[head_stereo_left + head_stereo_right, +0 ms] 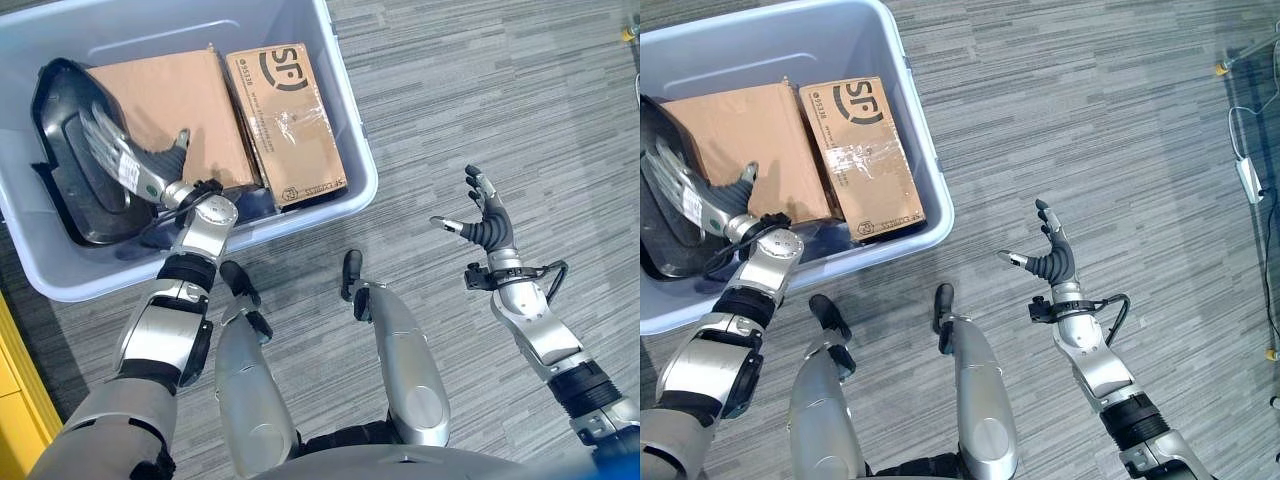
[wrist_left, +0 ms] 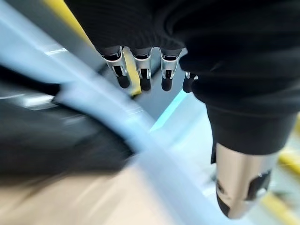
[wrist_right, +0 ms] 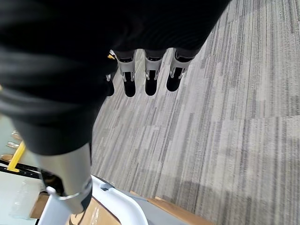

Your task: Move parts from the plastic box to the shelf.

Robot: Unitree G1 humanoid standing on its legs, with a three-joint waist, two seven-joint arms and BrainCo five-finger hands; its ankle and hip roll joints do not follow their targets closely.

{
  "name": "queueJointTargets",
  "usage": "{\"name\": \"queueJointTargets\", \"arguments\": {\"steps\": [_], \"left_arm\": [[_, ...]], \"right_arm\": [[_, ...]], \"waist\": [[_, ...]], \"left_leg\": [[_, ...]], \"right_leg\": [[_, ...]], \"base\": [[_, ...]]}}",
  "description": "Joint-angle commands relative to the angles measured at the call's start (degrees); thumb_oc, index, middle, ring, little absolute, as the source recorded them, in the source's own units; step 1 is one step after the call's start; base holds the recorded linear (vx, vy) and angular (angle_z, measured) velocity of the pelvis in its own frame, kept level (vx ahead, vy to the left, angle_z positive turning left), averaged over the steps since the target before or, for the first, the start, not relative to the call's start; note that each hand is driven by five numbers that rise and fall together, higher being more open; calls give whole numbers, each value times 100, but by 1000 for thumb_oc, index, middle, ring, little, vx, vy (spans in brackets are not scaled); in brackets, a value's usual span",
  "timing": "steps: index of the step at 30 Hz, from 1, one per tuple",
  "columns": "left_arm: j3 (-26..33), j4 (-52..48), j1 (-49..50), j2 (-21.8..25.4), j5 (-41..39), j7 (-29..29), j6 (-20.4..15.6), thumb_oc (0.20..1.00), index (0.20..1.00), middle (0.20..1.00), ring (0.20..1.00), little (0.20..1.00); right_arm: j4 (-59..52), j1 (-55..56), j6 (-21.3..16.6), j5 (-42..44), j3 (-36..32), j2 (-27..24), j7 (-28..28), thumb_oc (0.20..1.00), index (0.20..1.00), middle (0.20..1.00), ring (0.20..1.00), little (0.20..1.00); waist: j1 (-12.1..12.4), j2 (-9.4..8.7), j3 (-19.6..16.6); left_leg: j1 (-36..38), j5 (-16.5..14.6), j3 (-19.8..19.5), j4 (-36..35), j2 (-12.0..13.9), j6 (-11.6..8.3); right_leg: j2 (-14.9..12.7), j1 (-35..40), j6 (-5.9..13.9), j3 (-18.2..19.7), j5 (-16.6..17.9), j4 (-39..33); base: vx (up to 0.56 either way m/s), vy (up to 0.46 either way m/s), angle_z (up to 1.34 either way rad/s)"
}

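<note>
A pale blue plastic box [image 1: 312, 220] stands on the carpet at the upper left. A black moulded part [image 1: 65, 165] lies along its left side, beside a plain cardboard box [image 1: 170, 100] and a printed cardboard box [image 1: 285, 120]. My left hand [image 1: 125, 160] reaches into the plastic box and hovers over the black part, fingers [image 2: 140, 77] straight and holding nothing. Far to the right, my right hand [image 1: 1050, 262] is raised over bare carpet with its fingers [image 3: 149, 77] spread and empty.
Grey striped carpet [image 1: 480, 90] spreads to the right of the box. A yellow edge [image 1: 20, 375] runs along the lower left. A white cable with an adapter [image 1: 1250, 180] lies at the far right. The box's rim [image 3: 117, 208] shows under my left wrist.
</note>
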Motion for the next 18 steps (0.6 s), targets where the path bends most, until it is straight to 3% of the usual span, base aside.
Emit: {"name": "queueJointTargets", "arguments": {"steps": [1, 6, 14, 17, 18], "left_arm": [[32, -164, 27, 258, 874, 968, -369, 1000, 1000, 1000, 1000, 1000], [231, -93, 103, 217, 307, 1015, -360, 1000, 1000, 1000, 1000, 1000], [344, 408, -51, 272, -876, 211, -147, 1000, 1000, 1000, 1000, 1000], [352, 618, -159, 268, -1225, -147, 97, 1000, 1000, 1000, 1000, 1000], [343, 725, -221, 254, -1758, -266, 200, 1000, 1000, 1000, 1000, 1000]], "right_arm": [[-198, -57, -472, 8, -170, 32, -82, 1000, 1000, 1000, 1000, 1000], [13, -180, -536, -112, -25, 123, -160, 1000, 1000, 1000, 1000, 1000], [55, -369, -374, -87, 114, 124, -213, 1000, 1000, 1000, 1000, 1000], [59, -446, -306, -106, 138, 113, -199, 1000, 1000, 1000, 1000, 1000], [46, -496, -230, -115, 133, 108, -216, 1000, 1000, 1000, 1000, 1000]], "waist": [[147, -388, -73], [236, -356, -73], [268, -407, -73], [271, -429, -73], [259, -443, -73]], "left_leg": [[-120, -661, -195, 705, 138, -350], [-177, -654, -261, 671, 74, -347], [-384, -648, -348, 735, 68, -344], [-488, -647, -377, 788, 73, -342], [-529, -643, -385, 816, 82, -347]], "right_leg": [[-128, 101, 522, 115, 420, -546], [-176, 49, 523, 58, 377, -496], [-198, -108, 533, 0, 374, -423], [-199, -184, 536, -20, 382, -390], [-192, -225, 538, -22, 389, -366]], "base": [[-8, 68, 6], [-8, 39, 2], [0, 17, 6], [7, 11, 3], [0, 0, 0]]}}
